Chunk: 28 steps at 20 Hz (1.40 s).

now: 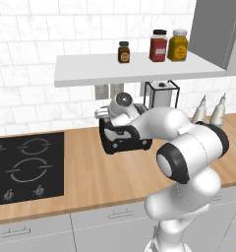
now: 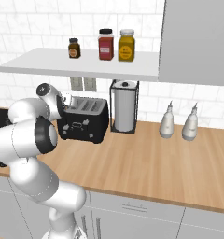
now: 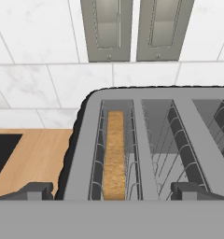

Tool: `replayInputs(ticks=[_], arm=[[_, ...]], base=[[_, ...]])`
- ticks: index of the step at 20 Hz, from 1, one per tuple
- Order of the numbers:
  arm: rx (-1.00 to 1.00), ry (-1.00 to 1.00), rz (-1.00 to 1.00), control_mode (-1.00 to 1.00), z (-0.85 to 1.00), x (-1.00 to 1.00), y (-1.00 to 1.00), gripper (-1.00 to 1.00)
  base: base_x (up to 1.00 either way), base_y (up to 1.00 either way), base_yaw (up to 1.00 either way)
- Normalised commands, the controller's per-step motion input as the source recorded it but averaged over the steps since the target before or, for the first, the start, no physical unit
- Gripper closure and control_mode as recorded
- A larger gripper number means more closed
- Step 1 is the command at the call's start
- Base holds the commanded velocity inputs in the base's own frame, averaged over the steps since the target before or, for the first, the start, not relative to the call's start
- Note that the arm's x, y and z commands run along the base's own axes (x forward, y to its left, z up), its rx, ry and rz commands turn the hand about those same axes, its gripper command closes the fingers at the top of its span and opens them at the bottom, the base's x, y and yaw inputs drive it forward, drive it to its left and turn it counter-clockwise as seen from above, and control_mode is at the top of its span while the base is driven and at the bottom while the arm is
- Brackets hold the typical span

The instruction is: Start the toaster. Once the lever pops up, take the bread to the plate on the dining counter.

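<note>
The toaster [image 2: 84, 120] stands on the wood-topped counter [image 2: 146, 163] against the tiled wall, just left of the paper-towel holder [image 2: 125, 107]. In the left base view the arm's forearm and wrist cover most of the toaster [image 1: 125, 139]; only its front face and lower edge show.

The tool [image 3: 111, 190] hangs above the toaster's left end, looking down into the slots. Its two dark fingertips [image 3: 34, 190] stand wide apart at the bottom of the hand view, one left of the toaster's edge, the other over the middle slots. Nothing is between them. From both base views the tool itself can be seen just above the toaster's top.

The bread [image 3: 115, 156] sits on edge in the leftmost slot, its tan top edge below the slot rim. Its lower portion is hidden by the slot walls and wire guides. The rightmost slot is cut off by the frame edge. The lever is not distinguishable in any view, so whether it is up or down cannot be told.

Two wall outlets [image 3: 137, 29] sit on the tile behind the toaster, their tops cut off. A shelf [image 2: 81, 65] above carries three jars [image 2: 106, 45]. Two pale bottles [image 2: 179, 122] stand to the right. A black cooktop [image 1: 26, 167] lies to the left, partly cut by the frame.
</note>
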Motion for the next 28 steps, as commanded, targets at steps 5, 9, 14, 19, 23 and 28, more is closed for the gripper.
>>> replayInputs(ticks=[5, 9, 14, 19, 23, 28], arm=[[0.0, 0.0, 0.0, -1.0, 0.0, 0.0, 0.0, -1.0], [0.0, 0.0, 0.0, -1.0, 0.0, 0.0, 0.0, -1.0], [0.0, 0.0, 0.0, -1.0, 0.0, 0.0, 0.0, -1.0], [0.0, 0.0, 0.0, -1.0, 0.0, 0.0, 0.0, -1.0], [0.0, 0.0, 0.0, -1.0, 0.0, 0.0, 0.0, -1.0], [0.0, 0.0, 0.0, -1.0, 0.0, 0.0, 0.0, -1.0]], base=[[0.0, 0.0, 0.0], [0.0, 0.0, 0.0], [0.0, 0.0, 0.0], [0.0, 0.0, 0.0], [0.0, 0.0, 0.0], [0.0, 0.0, 0.0]])
